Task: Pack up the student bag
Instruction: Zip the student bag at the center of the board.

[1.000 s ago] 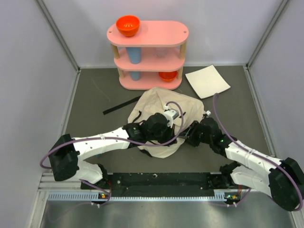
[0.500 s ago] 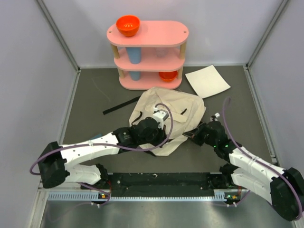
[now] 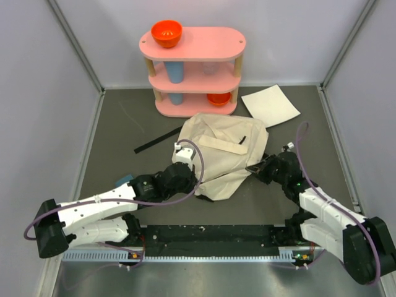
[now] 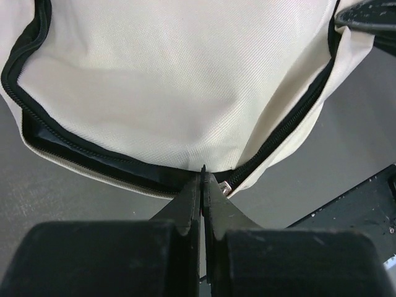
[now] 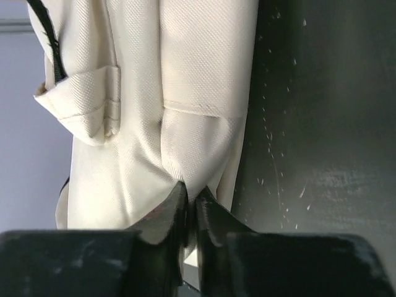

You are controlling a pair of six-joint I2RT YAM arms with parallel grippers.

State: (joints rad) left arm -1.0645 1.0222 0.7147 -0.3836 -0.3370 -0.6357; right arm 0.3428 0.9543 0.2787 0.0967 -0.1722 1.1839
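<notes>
While bag rests on tabletop: the step in hand is judged to be readying the bag for loading. One tool holds it while the other runs the zip. No item is being carried to it.
Tabletop: dark. It carries the bag near its centre, ahead of both arm bases and near the pink shelf.
Bag: cream and soft, slumped flat. It lies between the two tools, with its near-left edge at the left one and its right edge at the right one.
Zip: dark, and runs round the bag's near-left edge. In the left wrist view a dark gap beside it suggests it is partly undone; how far cannot be told.
Left tool: fingers together, clamped on the zip's pull tab, with the tips on the dark seam.
Right tool: fingers together, pinching a fold of cloth at the bag's right side, with creases running into the tips.
Both tools: the next move probably calls for holding the pinched cloth steady and drawing the pull tab along the zip evenly. The cloth is thin and each hold is small, so a sharp pull could slip it free.
</notes>
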